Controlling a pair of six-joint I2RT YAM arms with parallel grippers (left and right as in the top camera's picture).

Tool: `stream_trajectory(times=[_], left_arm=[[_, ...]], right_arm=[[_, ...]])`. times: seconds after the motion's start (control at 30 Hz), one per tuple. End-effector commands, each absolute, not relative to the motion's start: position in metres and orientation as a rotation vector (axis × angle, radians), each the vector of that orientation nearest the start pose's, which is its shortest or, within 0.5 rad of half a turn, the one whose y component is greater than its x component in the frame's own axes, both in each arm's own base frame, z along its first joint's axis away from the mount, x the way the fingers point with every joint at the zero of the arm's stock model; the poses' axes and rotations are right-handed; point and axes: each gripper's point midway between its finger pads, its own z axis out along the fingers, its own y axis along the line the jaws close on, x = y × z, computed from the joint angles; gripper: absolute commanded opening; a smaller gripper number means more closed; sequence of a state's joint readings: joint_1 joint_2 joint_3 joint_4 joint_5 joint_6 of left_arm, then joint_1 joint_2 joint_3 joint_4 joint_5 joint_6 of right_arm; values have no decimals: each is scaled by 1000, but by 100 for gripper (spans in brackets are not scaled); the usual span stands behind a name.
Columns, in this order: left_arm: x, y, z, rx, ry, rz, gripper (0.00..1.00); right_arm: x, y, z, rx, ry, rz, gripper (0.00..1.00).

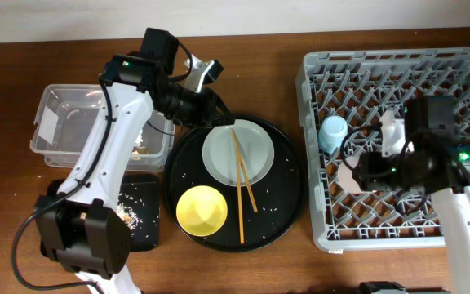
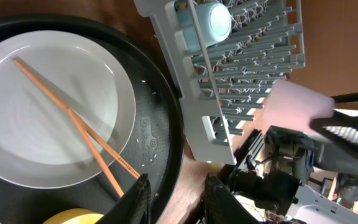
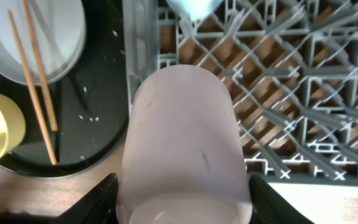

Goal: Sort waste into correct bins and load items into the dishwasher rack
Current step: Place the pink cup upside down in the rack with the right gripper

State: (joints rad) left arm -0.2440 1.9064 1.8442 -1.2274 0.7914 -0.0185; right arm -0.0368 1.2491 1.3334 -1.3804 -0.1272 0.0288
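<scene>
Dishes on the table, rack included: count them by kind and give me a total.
Cups: 2 (blue cup, pink cup)
Plate: 1
Bowl: 1
Chopsticks: 2
Total: 6

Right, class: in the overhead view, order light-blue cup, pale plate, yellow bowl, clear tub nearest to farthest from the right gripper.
1. Light-blue cup, in the rack, beside the right gripper holding pink cup.
2. Pale plate, on round tray.
3. Yellow bowl, tray's lower-left.
4. Clear tub, far left.
</scene>
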Motion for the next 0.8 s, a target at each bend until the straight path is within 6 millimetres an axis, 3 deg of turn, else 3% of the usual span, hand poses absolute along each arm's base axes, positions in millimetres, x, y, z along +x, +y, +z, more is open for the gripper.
stream_trajectory(times=[0.0,0.17,0.47,0.57,0.77], left_arm=[[368,-216,228,492,2675,-1153,28],[368,-214,225,488,2687,-1129,28],[368,-214,225,488,2687,-1129,28],[368,-214,225,488,2687,-1129,28],[370,-211,223,484,2696,-1097,28]], right_arm=[[239,9,185,104,2911,163,50],[237,9,162,135,2937,167,50],[236,9,154,135,2946,166,52],[236,9,153,135,2946,166,64],[240,9,153,133,2932,166,70]])
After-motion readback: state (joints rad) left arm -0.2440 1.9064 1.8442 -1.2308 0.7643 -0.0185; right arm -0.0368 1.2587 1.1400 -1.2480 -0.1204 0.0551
